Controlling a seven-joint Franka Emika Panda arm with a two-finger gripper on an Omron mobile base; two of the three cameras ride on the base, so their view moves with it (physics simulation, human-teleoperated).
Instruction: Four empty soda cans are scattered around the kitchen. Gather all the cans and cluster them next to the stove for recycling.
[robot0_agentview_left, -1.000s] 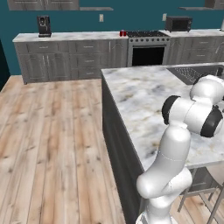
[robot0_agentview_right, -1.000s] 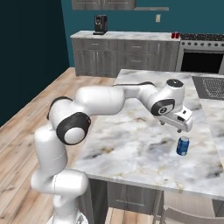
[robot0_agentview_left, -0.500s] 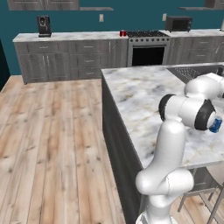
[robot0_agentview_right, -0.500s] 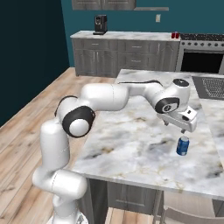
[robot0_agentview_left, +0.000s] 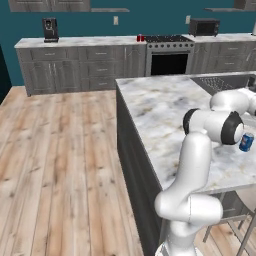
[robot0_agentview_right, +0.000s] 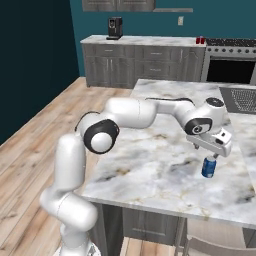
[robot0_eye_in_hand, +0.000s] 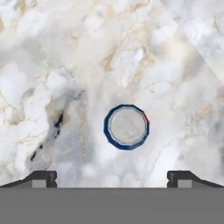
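Hovering: the gripper (robot0_agentview_right: 214, 154) hung straight above the blue can (robot0_agentview_right: 208, 167), hand pointing down at the island counter (robot0_agentview_right: 150, 165), which I judged to be a lineup for a top-down grasp
Jaws: spread wide and empty; in the hand view the two dark fingertips (robot0_eye_in_hand: 40, 178) sat well apart, one to each side of the can (robot0_eye_in_hand: 126, 127), touching nothing
Can location: upright on the island, near the front edge by the stools, in the left base view just beside the arm's dark elbow joint (robot0_agentview_left: 246, 142)
Can centring: roughly midway between the tips in the hand view, so little sideways correction seemed needed before descent
Can shape: small cylinder, blue wall with a hint of red on one side, flat silver round lid; looked rigid and smooth, so likely to slip if pinched off-centre
Counter surface: polished white marble with grey and tan veining, flat and bare around the can
Goal area: the stove (robot0_agentview_left: 168, 54) stood against the far wall, well apart from the island; a small red object (robot0_agentview_left: 140, 38) sat on the counter just beside it, possibly another can, too small to tell
Task stage: judged early, this can not yet lifted
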